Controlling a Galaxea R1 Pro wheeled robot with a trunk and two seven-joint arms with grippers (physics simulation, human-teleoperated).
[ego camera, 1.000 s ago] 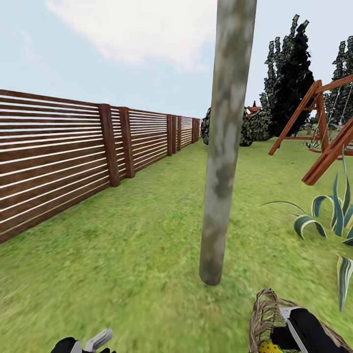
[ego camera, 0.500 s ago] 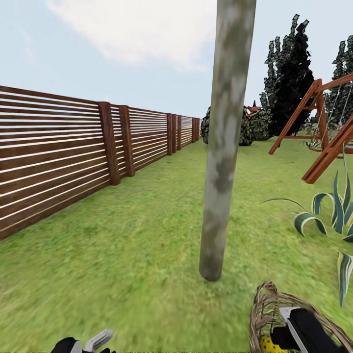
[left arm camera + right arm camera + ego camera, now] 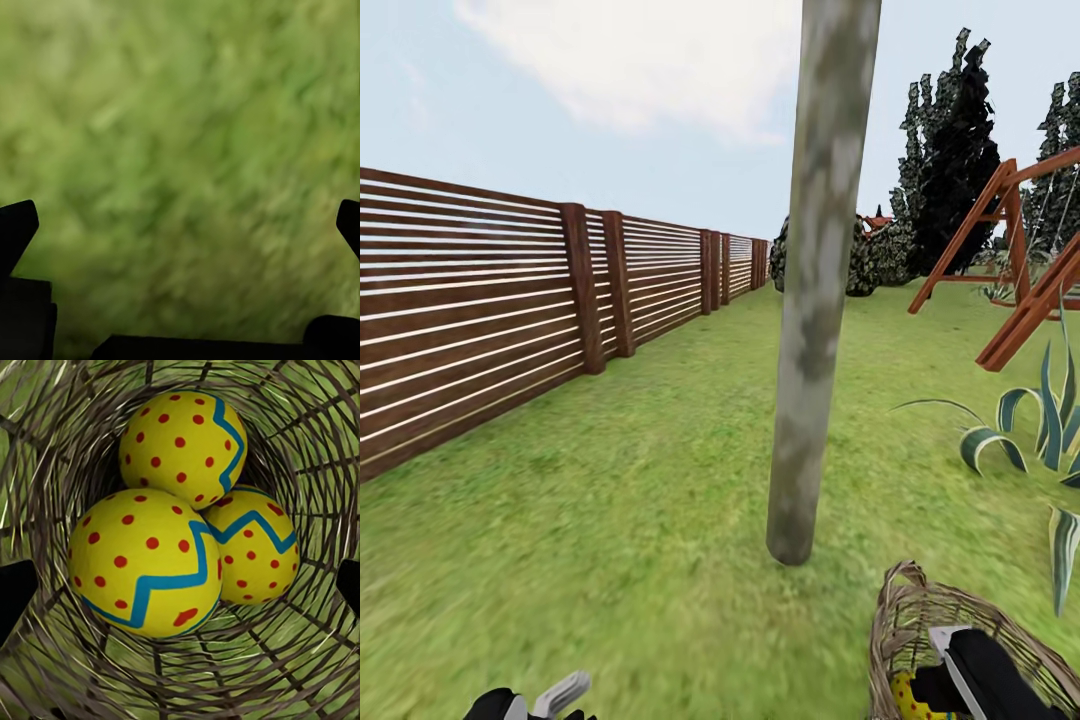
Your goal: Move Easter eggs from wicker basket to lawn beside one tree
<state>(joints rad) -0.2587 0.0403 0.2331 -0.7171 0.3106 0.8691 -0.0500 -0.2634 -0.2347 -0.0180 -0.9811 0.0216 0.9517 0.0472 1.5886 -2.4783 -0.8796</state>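
Yellow shells with red dots and a blue-green zigzag band mark the three Easter eggs, seen in the right wrist view packed together in the bottom of the wicker basket (image 3: 315,450). The largest-looking egg (image 3: 146,562) lies nearest the camera, touching a second egg (image 3: 184,446) behind it and a third egg (image 3: 255,555) beside it, which is partly hidden by the first. Brown wicker strands in a loose open weave ring the eggs, with green grass showing through the gaps.

In the head view the wicker basket (image 3: 905,620) sits at the lower right, its thick braided rim down and to the right of the foot of the tree (image 3: 815,300), a slim mottled grey-green trunk rising straight out of the lawn (image 3: 610,500). A sliver of yellow egg (image 3: 905,695) shows inside the rim, beside the black right arm (image 3: 990,680) reaching over the basket.

The right claw (image 3: 180,585) has its dark fingertips (image 3: 15,592) spread wide to either side of the eggs, holding nothing. The left claw (image 3: 184,225) is likewise spread wide and empty, over blurred grass.

A brown slatted fence (image 3: 510,300) runs along the left, a wooden swing frame (image 3: 1020,260) and striped spiky plants (image 3: 1030,430) stand to the right.
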